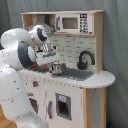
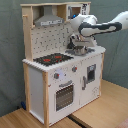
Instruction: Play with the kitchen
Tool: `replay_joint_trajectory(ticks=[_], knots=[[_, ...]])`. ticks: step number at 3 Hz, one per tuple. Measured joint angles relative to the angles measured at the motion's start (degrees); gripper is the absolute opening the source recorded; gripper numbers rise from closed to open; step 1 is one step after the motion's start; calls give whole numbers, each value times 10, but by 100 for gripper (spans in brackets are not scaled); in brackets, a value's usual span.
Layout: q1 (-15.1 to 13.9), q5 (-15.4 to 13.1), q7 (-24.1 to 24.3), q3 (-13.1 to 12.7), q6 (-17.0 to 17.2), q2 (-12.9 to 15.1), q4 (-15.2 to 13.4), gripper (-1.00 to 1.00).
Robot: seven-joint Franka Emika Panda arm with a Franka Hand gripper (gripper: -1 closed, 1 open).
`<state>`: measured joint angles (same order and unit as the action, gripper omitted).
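The kitchen [image 1: 70, 97] [image 2: 37, 85] is a white and light-wood toy with a grey hood [image 2: 48, 20], a stove top [image 2: 50, 59], an oven window [image 2: 63, 96], a black faucet [image 1: 85, 58] and a sink [image 1: 77, 74]. In both exterior views my gripper [image 1: 53, 62] [image 2: 79, 45] hangs over the counter between stove and sink. Directly under it, at the sink's edge, is a small metal pot [image 1: 58, 68] [image 2: 78, 50]. The pot is held by the gripper.
A toy microwave [image 1: 73, 23] sits on the upper shelf, above the tile-patterned back [image 2: 52, 37]. My white arm fills the first exterior view's left [image 1: 15, 75]. The kitchen stands on a wooden table [image 2: 100, 107] with a grey curtain behind.
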<state>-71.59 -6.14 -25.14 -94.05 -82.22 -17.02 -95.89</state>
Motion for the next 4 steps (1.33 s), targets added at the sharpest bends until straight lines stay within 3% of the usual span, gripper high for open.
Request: replay_joint_trajectory(ticks=[2,4], knots=[[76,-31,8,94,-7,22,-17,-100],[77,-34,8,126,-106,21,-82,-100]])
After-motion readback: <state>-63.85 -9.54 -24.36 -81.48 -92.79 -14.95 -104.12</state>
